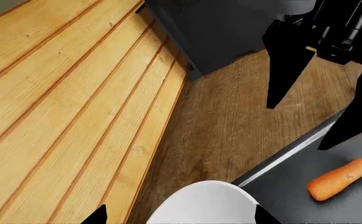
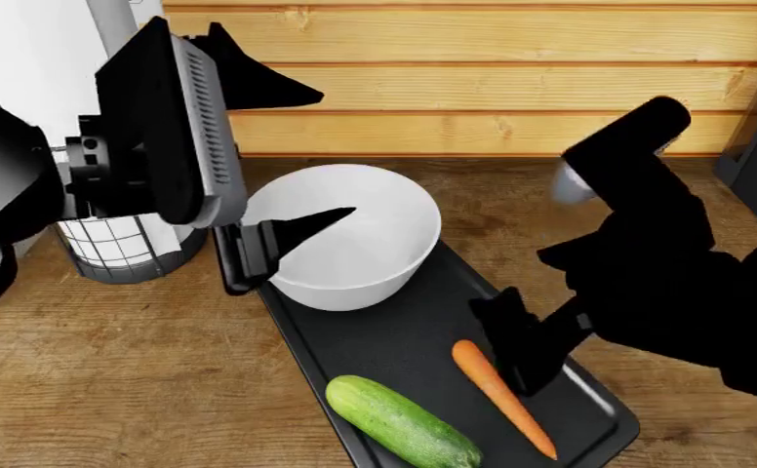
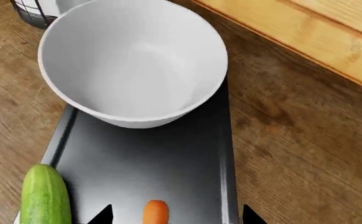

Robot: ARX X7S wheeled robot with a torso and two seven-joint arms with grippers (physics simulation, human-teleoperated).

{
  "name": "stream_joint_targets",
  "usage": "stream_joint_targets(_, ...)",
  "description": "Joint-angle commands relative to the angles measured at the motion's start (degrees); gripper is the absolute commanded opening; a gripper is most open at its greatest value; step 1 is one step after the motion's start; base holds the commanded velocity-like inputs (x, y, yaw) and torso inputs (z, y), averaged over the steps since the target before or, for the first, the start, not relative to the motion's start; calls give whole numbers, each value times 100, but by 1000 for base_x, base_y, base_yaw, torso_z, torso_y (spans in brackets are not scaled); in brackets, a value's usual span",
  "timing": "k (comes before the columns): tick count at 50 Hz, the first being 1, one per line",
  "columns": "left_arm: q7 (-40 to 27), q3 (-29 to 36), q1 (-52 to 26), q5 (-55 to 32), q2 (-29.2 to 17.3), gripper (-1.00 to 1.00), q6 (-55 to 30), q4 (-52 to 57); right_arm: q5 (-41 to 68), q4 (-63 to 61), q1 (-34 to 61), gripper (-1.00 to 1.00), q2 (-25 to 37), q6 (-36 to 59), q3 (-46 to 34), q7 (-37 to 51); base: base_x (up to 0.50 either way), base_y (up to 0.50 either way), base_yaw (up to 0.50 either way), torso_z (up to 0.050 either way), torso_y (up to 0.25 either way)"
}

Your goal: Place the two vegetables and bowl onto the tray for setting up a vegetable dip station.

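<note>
**Vegetables and bowl sit on the tray, both grippers apart and holding nothing**

Nearest the robot, the cucumber (image 2: 401,423) lies at the tray's near left corner, slanting along the black tray (image 2: 405,336). Just beside it, toward the right rim, the carrot (image 2: 502,397) lies on the tray floor with its thick end pointing away from the robot and its tip toward the near edge.

The right arm reaches in from the right side, bent at the elbow, its black wrist angled down toward the tray. The right gripper (image 2: 525,341) hangs just over the thick end of the carrot; in the right wrist view its two fingertips (image 3: 103,213) stand spread at either side of the carrot, touching nothing, so it is released and empty.

Farther along, the white bowl (image 2: 343,234) sits upright on the far end of the tray, its rim overhanging both long sides.

The left arm is raised high at the left, forearm up. The left gripper (image 2: 281,161) is over the bowl's left rim, fingers wide apart, one pointing over the bowl, grasping nothing.

Behind the left arm a white mesh cylinder (image 2: 125,244) stands on the wooden countertop (image 2: 105,361), well left of the tray. A wood-plank wall (image 2: 483,78) runs along the far edge.
</note>
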Motion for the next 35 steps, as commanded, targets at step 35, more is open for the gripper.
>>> stream_joint_targets(35,-782,-1098,-127,-1276,-860,100,-959,1895,-895,-1131,1617,100,-217,387,1122,637,0,0,0,0,0)
